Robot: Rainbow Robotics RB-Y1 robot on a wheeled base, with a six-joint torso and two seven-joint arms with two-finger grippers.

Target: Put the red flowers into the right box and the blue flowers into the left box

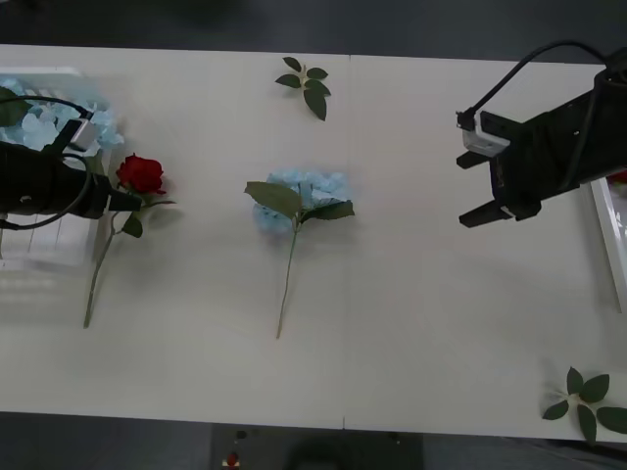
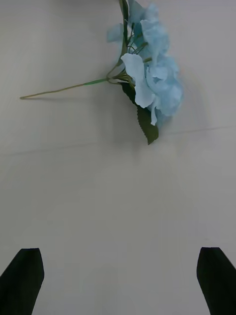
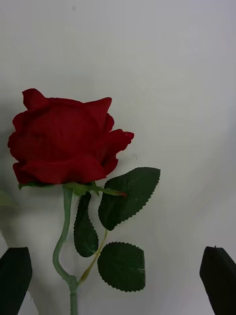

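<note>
while both arms hang over the counter [image 1: 411, 323], neither has anything in hand.

risk, left side: the left tool [image 1: 118, 201] sits at the red rose [image 1: 141, 174], just by the neck under the bloom. if it closes on the leaves rather than the stem, i judge the rose could slip out or swing on the way over.
risk, crossing: the rose belongs in the right box [image 1: 609, 230], on the far side of the counter. a carry that long could drag the stem across the blue hydrangea [image 1: 304, 196] lying mid-counter.
risk, right side: the right tool [image 1: 487, 186] is well apart from the hydrangea. a grab at the fluffy head instead of the thin stem would likely crush it or hold badly.
left tool state: fingers [image 3: 14, 275] spread wide at the corners of the left wrist view, holding nothing.
right tool state: fingers [image 2: 22, 280] spread wide too, empty.
rose position: flat on the counter just beside the left box [image 1: 39, 255], bloom towards the back, stem [image 1: 98, 279] running towards the robot. it lies between the open left fingers, stem nearer one of them.
hydrangea position: counter centre, stem towards the robot, ahead of the right tool with bare counter between.
left box: holds blue flowers [image 1: 44, 117] already.
strays: loose leaf sprigs [image 1: 306, 86] lie at the back and at the near right corner.
</note>
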